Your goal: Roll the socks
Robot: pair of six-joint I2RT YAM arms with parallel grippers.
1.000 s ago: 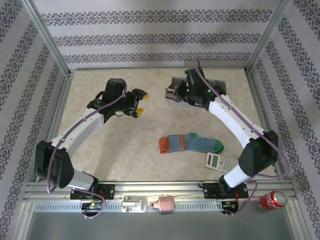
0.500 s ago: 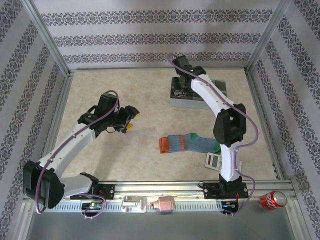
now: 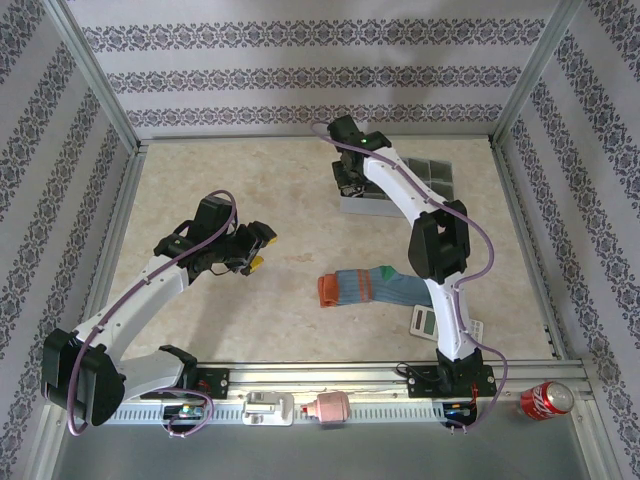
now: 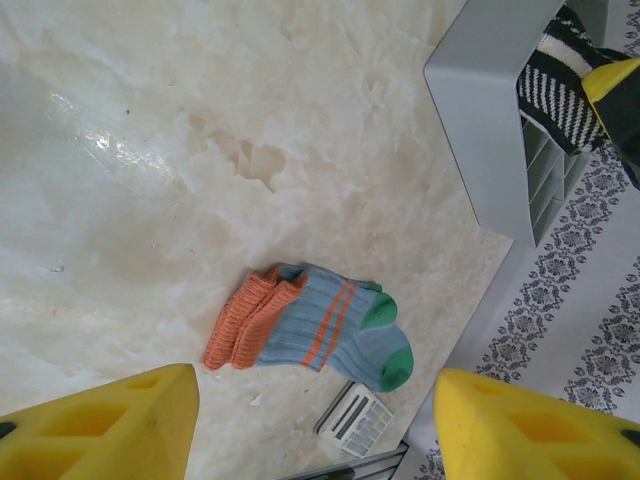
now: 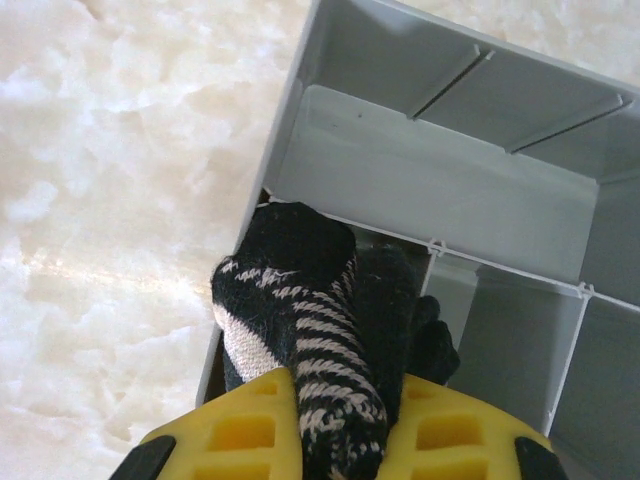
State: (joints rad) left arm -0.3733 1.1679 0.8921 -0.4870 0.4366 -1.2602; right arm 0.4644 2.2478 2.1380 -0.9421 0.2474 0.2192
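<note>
Moved since earlier: right arm has lowered and turned its right pincer (image 3: 347, 184) over the grey divider tray (image 3: 432, 178). The left arm has drawn back toward its own base. The blue-teal pair (image 3: 380, 288) has stayed put.
Right pincer: clamped narrow on the black striped sock (image 5: 300, 300), a bunched bundle sticking out past the fingertips.
Black sock's place: straight ahead of the right pincer's tips, over a compartment at the tray's outer wall. Whether it touches the compartment floor I cannot tell.
Why held so: tips aimed down into a compartment suggest a finished roll being stowed, with the grip kept until it sits inside.
Left pincer (image 3: 263, 251): jaws well apart, nothing between them, raised off the tabletop (image 3: 200, 180).
Blue-teal pair's place: flat on the tabletop out ahead of the left pincer, roughly centred between its two fingers in the wrist view. Orange cuffs lie to the pincer's left and green toes to its right. Two cuffs show, so two socks lie stacked.
Why the left waits: likely keeping clear of the other arm while lined up on the next pair.
Calculator (image 4: 355, 420): just beside the green toes, not touching; a low sweep could catch it.
Stage: one bundle going away, one pair still unrolled.
</note>
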